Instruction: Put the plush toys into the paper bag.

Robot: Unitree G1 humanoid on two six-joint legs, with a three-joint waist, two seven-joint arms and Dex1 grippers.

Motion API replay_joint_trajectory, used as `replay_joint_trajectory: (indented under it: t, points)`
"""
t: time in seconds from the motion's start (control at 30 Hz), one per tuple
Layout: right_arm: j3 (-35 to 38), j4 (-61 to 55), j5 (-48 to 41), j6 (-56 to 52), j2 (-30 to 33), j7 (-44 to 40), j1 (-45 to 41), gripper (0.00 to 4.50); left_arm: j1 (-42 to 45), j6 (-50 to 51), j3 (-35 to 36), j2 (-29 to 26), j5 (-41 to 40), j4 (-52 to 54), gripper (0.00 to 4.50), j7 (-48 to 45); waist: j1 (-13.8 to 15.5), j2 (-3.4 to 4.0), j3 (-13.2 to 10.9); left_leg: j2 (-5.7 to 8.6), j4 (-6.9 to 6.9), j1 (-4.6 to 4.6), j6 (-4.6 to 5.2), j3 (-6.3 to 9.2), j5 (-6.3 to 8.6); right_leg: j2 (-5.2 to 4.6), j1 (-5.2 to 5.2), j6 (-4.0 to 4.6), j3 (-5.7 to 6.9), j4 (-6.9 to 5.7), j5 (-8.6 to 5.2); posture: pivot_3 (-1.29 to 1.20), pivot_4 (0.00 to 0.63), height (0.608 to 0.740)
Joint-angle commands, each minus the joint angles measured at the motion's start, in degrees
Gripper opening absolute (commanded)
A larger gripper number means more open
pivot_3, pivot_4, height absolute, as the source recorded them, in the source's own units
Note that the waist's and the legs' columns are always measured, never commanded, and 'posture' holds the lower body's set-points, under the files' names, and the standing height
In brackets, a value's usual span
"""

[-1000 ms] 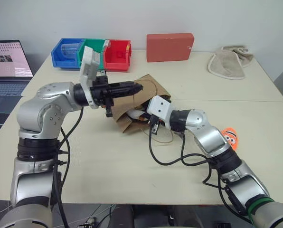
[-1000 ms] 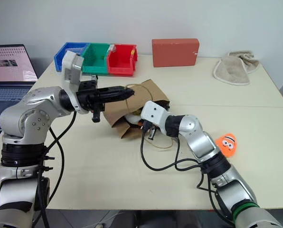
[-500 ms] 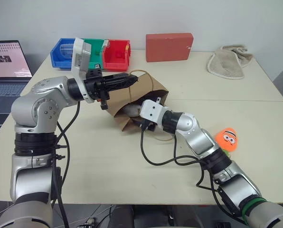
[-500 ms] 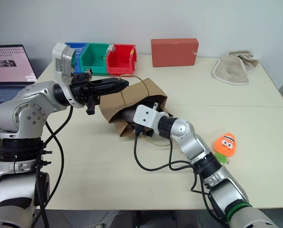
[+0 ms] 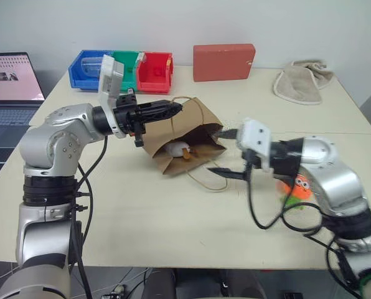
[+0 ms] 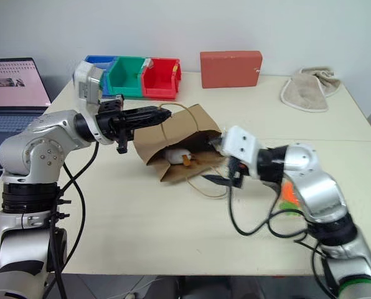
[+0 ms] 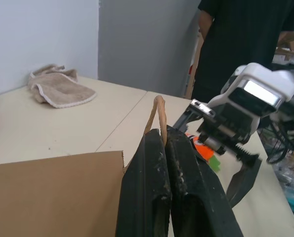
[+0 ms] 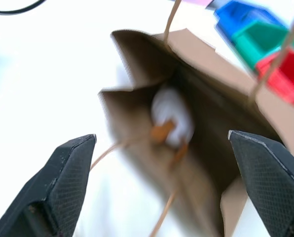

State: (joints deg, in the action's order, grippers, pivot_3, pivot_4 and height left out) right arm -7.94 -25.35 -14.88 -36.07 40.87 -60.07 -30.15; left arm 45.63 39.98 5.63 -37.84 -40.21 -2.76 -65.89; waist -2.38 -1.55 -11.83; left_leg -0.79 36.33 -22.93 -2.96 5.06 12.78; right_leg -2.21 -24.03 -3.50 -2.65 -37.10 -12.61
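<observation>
Egg plush [image 5: 175, 149] sits inside the paper bag [image 5: 192, 134] mid-frame; our left hand [image 5: 170, 109] pinches its handle. Right hand [image 5: 226, 152] hangs released, so next we approach the orange plush [image 5: 299, 184] at right.

Head views: even, diffuse indoor light, soft short shadows under the arms on the worktop [image 5: 142, 230], no hard glare. Right arm slightly motion-smeared. Left wrist view sharp, dim grey background. Right wrist view overexposed: worktop blown out white, paper bag [image 8: 196, 128] and the white plush toy [image 8: 171, 116] inside it soft, blurred.
</observation>
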Motion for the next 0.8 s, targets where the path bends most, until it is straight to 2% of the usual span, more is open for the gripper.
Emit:
replay_joint_trajectory:
  t: [0.03,0.23,0.4,0.63,0.8]
  points:
    - [7.2,-2.1,-1.8,-0.7,7.6,-2.6,5.1,4.49,0.3,-1.1,0.7,-0.3,-0.2,1.3,0.00,-0.8,0.2,0.00,0.0,0.00,0.00,0.00,0.00,-0.03,0.00,0.00,-0.01,0.00,-0.03,0.00,0.00,0.00,0.150,0.740]
    - [13.6,1.2,0.9,3.6,18.5,-3.1,17.2,4.49,-0.5,-1.7,0.4,-0.5,0.2,1.5,0.00,-1.3,0.4,0.00,0.0,-0.01,0.04,0.04,0.00,-0.12,0.00,0.00,0.00,-0.01,-0.08,-0.02,0.01,0.00,0.150,0.740]
    - [11.9,6.6,6.9,8.8,20.9,0.5,21.4,4.49,-0.9,-1.7,0.3,-0.5,0.4,2.0,0.00,-1.3,0.3,0.00,0.0,-0.01,0.08,0.04,0.00,-0.18,0.00,0.00,0.00,-0.04,-0.13,0.00,0.02,0.00,0.150,0.740]
    - [10.7,12.9,11.9,13.6,22.3,1.5,22.8,4.49,-2.1,-1.4,0.7,-0.6,0.0,3.3,0.00,-0.7,0.4,0.00,0.0,0.00,0.12,0.01,0.00,-0.19,0.00,-0.01,0.01,-0.05,-0.15,0.01,0.04,0.00,0.150,0.740]
    - [9.8,15.4,13.2,16.0,21.9,1.9,21.6,2.89,-2.4,-1.2,0.8,-0.6,-0.1,3.9,0.00,-0.3,0.4,0.00,0.0,0.00,0.15,0.02,0.00,-0.19,0.00,-0.01,0.03,-0.06,-0.15,0.01,0.04,0.00,0.150,0.740]
